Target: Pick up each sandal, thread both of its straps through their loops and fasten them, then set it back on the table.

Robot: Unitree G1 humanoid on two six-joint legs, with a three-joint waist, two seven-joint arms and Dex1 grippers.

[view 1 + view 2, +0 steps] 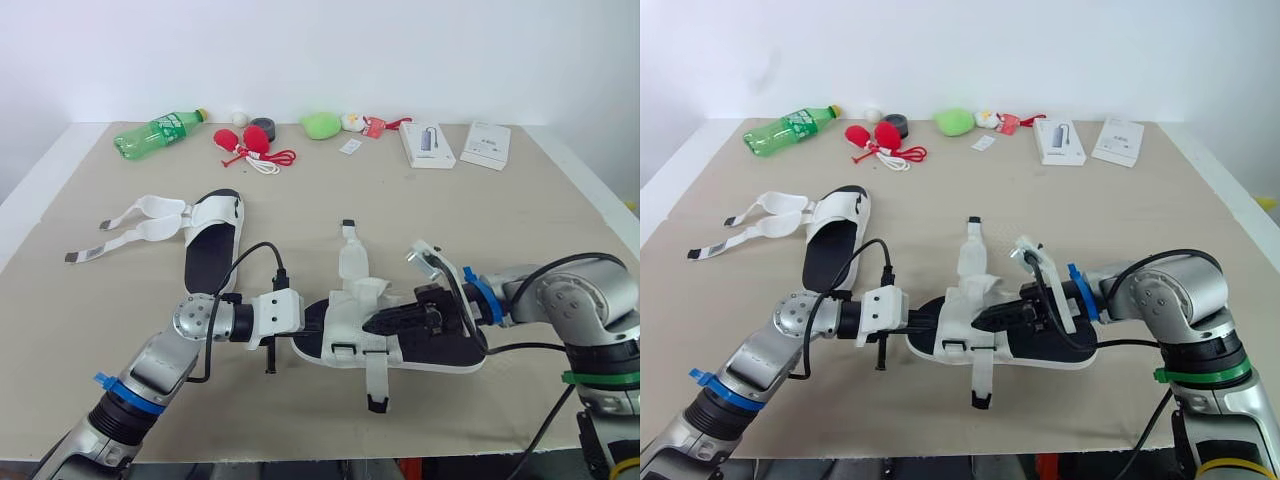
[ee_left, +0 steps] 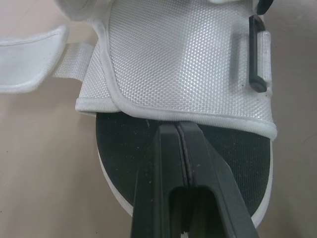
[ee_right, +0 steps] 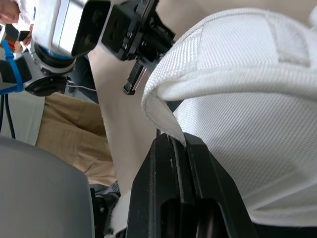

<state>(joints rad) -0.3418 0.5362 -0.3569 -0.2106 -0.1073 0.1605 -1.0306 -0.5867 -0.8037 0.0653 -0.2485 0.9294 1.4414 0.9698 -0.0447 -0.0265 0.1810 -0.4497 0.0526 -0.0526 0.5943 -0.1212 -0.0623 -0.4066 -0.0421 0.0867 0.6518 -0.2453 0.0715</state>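
Observation:
Two white sandals with black soles lie on the tan table. The far sandal rests at the left, and its two straps are spread open toward the left. The near sandal lies in the middle between both grippers. One of its straps points away, another points toward the front edge. My left gripper is shut, its fingers lying on the insole with the tips at the upper's edge. My right gripper is shut on a fold of the white strap.
Along the back of the table lie a green bottle, red items with cord, a green soft object and two white boxes. A person's tan trousers appear beyond the table's front edge.

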